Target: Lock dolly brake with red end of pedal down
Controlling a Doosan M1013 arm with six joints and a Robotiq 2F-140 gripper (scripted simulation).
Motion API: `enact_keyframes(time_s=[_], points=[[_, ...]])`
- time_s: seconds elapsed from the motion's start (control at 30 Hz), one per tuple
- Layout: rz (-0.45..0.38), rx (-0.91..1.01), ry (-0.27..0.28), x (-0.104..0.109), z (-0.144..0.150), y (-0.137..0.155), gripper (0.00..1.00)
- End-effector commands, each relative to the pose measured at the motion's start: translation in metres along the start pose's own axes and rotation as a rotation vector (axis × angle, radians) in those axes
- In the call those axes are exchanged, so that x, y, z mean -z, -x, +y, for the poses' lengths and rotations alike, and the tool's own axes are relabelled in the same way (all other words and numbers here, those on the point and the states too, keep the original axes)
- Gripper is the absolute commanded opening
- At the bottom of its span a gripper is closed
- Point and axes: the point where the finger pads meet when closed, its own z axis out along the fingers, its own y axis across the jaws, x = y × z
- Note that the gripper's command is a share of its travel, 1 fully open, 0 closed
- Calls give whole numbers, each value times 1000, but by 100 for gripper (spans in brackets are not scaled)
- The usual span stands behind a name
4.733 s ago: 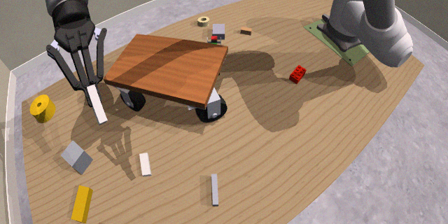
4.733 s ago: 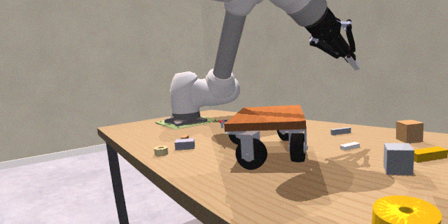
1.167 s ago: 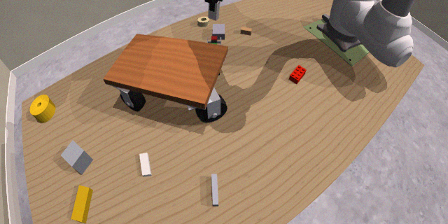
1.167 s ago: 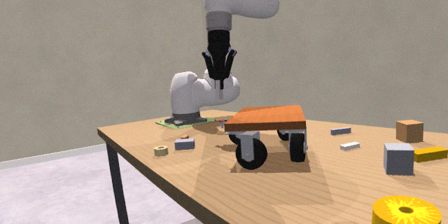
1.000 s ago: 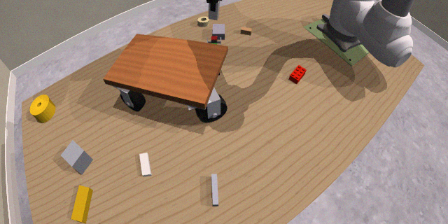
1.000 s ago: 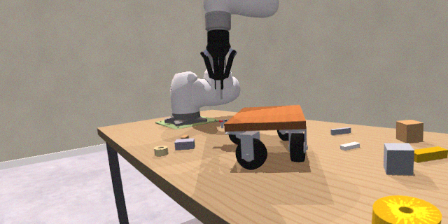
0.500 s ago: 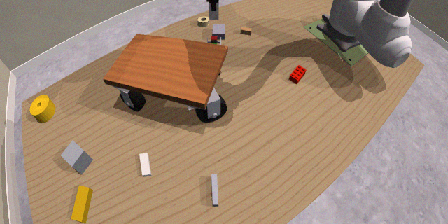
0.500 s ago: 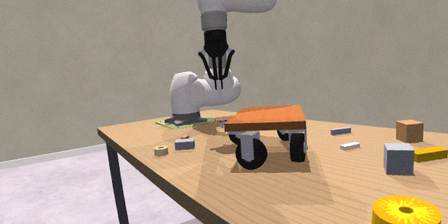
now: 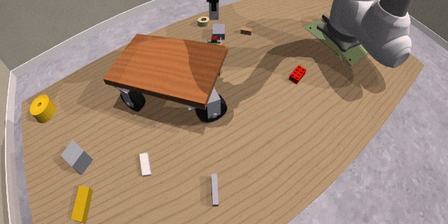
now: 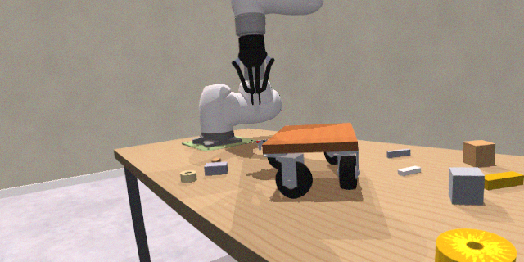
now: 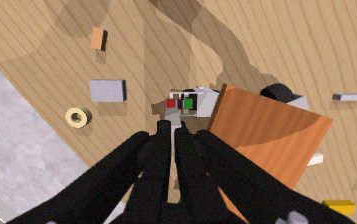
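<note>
The dolly (image 9: 168, 66) (image 10: 313, 137) (image 11: 269, 135) has an orange wooden deck on black casters and stands mid-table. Its brake pedal (image 9: 214, 38) (image 11: 179, 103) pokes out at the deck's far corner, beside the robot's side. In the wrist view its red end (image 11: 171, 103) and green end (image 11: 188, 103) lie side by side. I cannot tell which end is lower. My gripper (image 9: 213, 15) (image 10: 255, 100) (image 11: 172, 117) is shut and empty. It points straight down, high above the table, roughly over the pedal and not touching it.
A grey block (image 9: 218, 29) (image 11: 107, 90), a cream ring (image 9: 203, 21) (image 11: 77, 117) and a small brown block (image 9: 246, 31) lie near the pedal. A red brick (image 9: 297, 74), a yellow cylinder (image 9: 42, 108), a grey cube (image 9: 77, 157) and several bars lie around. The robot base (image 9: 350, 17) is at the right.
</note>
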Motion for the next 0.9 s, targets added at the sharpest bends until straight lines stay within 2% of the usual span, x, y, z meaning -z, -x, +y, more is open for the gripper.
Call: enact_keyframes(time_s=[0.0,0.33,0.87], points=[[0,0,0,-1,0,0,0],[0,0,0,-7,0,0,0],[0,0,0,-33,0,0,0]])
